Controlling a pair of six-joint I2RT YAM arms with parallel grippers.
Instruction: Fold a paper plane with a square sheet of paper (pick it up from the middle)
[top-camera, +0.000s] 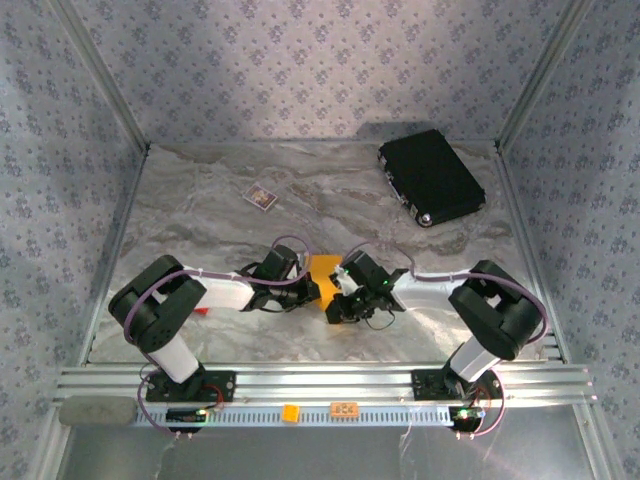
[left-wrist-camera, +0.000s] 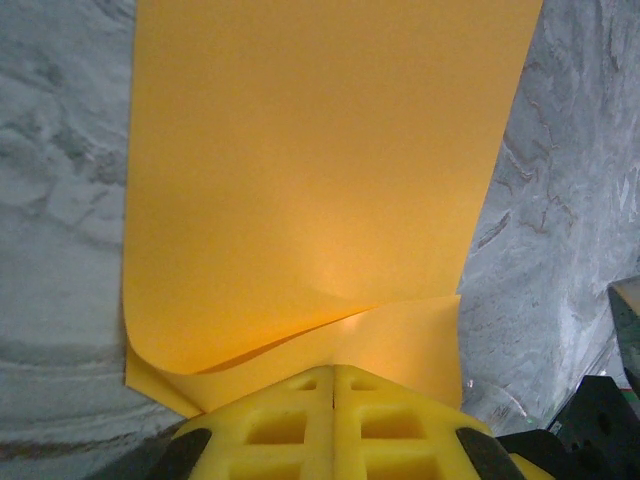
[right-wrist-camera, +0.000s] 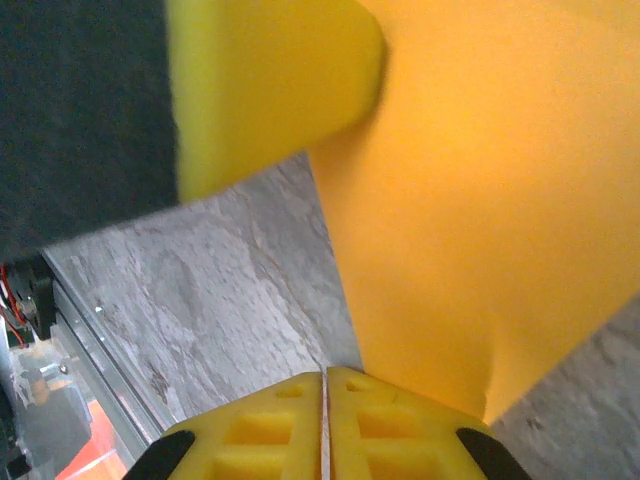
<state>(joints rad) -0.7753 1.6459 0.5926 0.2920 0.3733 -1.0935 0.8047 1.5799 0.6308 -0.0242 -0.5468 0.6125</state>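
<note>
- Two arms meet at the near middle of the bench (top-camera: 330, 205), wrists facing each other across the sheet of paper (top-camera: 322, 270).
- The sheet of paper (plain orange-yellow) sits between them, just behind the front rail.
- Seen from the left wrist, the sheet (left-wrist-camera: 320, 170) stretches away toward 12 o'clock. Its near edge is curled over into a soft fold at 7 o'clock.
- The left end effector (left-wrist-camera: 335, 375) is clenched, its yellow pads pressed together on that folded near edge.
- The right end effector (right-wrist-camera: 325, 378) has its pads slightly apart, with a narrow gap between them. The sheet (right-wrist-camera: 500, 200) comes down to touch the pad at 4 o'clock, but I cannot tell whether it is pinched.
- A black case (top-camera: 432, 178) lies at 1 o'clock from the sheet, well apart, near the back right corner.
- A small card (top-camera: 260, 197) lies flat at 11 o'clock.
- A tiny orange tag (top-camera: 290, 412) sits on the front rail at 6 o'clock.
</note>
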